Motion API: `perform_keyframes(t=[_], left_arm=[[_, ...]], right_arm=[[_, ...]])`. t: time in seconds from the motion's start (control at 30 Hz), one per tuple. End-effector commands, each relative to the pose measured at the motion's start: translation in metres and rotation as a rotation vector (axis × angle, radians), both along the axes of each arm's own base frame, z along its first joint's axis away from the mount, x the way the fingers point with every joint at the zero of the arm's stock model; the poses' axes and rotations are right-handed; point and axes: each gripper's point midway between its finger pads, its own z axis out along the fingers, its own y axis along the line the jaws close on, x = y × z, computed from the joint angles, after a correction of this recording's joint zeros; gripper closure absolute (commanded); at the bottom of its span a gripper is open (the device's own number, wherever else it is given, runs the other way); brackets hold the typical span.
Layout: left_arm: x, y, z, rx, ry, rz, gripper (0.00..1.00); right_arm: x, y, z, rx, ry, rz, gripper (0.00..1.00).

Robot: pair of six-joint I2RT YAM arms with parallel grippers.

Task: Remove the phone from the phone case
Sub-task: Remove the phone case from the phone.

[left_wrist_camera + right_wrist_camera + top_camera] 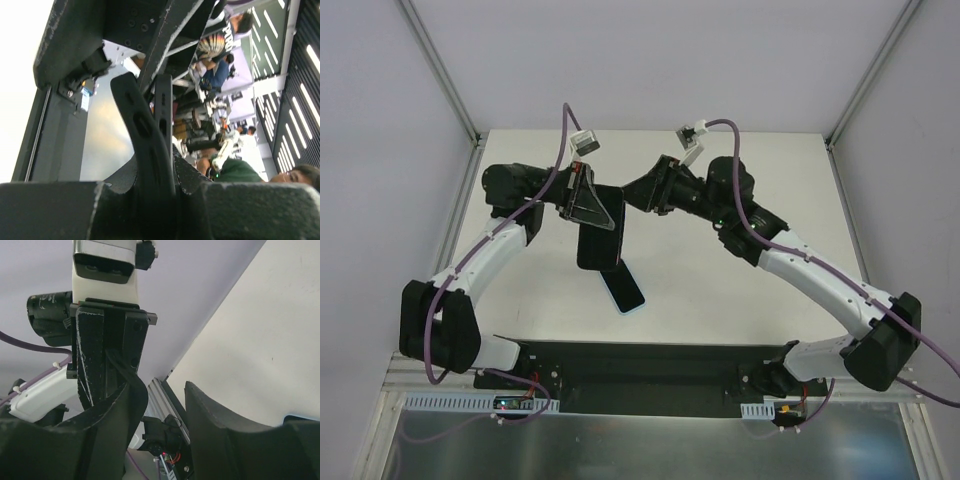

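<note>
The black phone case (601, 240) hangs in the air over the table's middle, gripped by its upper end in my left gripper (586, 200). In the left wrist view the case (142, 125) shows edge-on, clamped between the jaws of that gripper (157, 175). The phone (623, 290), dark with a light blue rim, lies flat on the table just below the case, outside it. My right gripper (642, 192) is open, close to the case's upper right corner. In the right wrist view its fingers (122, 410) stand apart with the case's edge between them.
The white table (740, 290) has raised walls at the back and sides. An aluminium frame rail (455, 215) runs along the left edge. The black base plate (640, 370) with both arm mounts lies at the near edge.
</note>
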Motion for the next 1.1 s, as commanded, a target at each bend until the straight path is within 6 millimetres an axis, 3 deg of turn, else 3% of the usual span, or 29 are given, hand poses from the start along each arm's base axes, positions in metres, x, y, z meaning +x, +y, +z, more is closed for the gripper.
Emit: perform_keyframes(t=[0.0,0.1,0.17,0.3,0.53,0.57,0.6,0.73,0.9,0.93,1.07], left_arm=[[0.015,-0.024,0.050,-0.331,-0.287,0.137,1.00],[0.037,-0.032,0.019,-0.288,-0.213,0.135,1.00],[0.049,-0.036,0.001,-0.278,-0.173,0.132,1.00],[0.064,-0.042,-0.018,-0.271,-0.125,0.135,1.00],[0.082,-0.049,-0.036,-0.213,-0.125,0.122,1.00],[0.084,-0.050,-0.042,-0.199,-0.118,0.130,0.97],[0.090,-0.052,-0.051,-0.161,-0.060,0.140,0.81],[0.097,-0.054,-0.076,-0.107,-0.075,0.188,0.54],[0.100,-0.055,-0.088,-0.091,-0.043,0.202,0.38],[0.101,-0.055,-0.090,-0.085,-0.032,0.207,0.31],[0.104,-0.057,-0.097,-0.059,-0.012,0.229,0.24]], right_arm=[[-0.111,0.012,-0.177,-0.438,0.421,0.457,0.56],[-0.117,0.022,-0.175,-0.397,0.447,0.504,0.76],[-0.116,0.024,-0.175,-0.383,0.442,0.499,0.98],[-0.108,0.011,-0.188,-0.430,0.428,0.408,0.99],[-0.075,-0.047,-0.207,-0.572,0.410,0.092,0.99],[-0.067,-0.058,-0.210,-0.592,0.411,0.037,0.99],[-0.057,-0.068,-0.213,-0.619,0.404,-0.037,0.99],[-0.045,-0.102,-0.213,-0.630,0.416,-0.186,0.99],[-0.039,-0.133,-0.212,-0.698,0.396,-0.283,0.98],[-0.040,-0.135,-0.211,-0.701,0.394,-0.284,0.99],[-0.033,-0.156,-0.209,-0.743,0.380,-0.362,0.99]])
